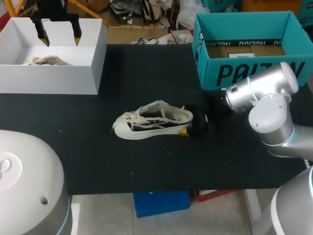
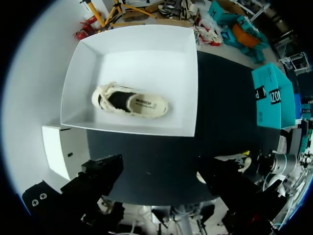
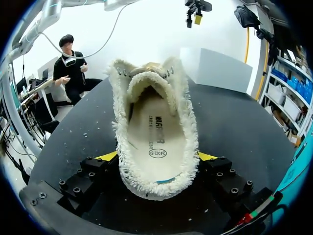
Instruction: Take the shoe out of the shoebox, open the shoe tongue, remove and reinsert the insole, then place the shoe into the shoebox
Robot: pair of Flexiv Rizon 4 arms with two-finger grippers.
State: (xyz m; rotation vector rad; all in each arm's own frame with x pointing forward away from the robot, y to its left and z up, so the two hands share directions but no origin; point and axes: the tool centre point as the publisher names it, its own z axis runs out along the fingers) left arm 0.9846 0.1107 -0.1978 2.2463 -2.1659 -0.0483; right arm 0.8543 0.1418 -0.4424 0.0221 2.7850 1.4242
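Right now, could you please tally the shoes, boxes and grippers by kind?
Shoes: 2 (table shoe, boxed shoe)
Boxes: 2 (white box, teal box)
Grippers: 2 (left gripper, right gripper)
Total: 6

The shoe (image 1: pixel 152 122) is cream cloth with a shaggy, frayed rim and a smooth, rubbery sole band. Its insole (image 3: pixel 156 142) looks flat, smooth and matt. The desk (image 1: pixel 146 73) is matt black, flecked with pale lint. The white shoebox (image 1: pixel 49 78) is smooth matt card. The teal box (image 1: pixel 244 73) is card too, raw brown inside. The right arm (image 1: pixel 264 88) shows satin silver metal and a glossy white shell. The right gripper (image 1: pixel 184 119) is matt black.
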